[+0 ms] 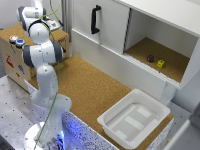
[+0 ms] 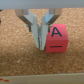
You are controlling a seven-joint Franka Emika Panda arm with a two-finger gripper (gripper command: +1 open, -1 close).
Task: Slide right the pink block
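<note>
Gripper (image 2: 41,44) nearly closed, holding nothing, fingertips just beside pink block (image 2: 56,39); block judged light, rigid, non-fragile, best pushed on 1 flat side face.

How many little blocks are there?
3. A pink block sits beside the gripper; a yellow block and a dark block sit inside the open cabinet. Others may be hidden.
</note>
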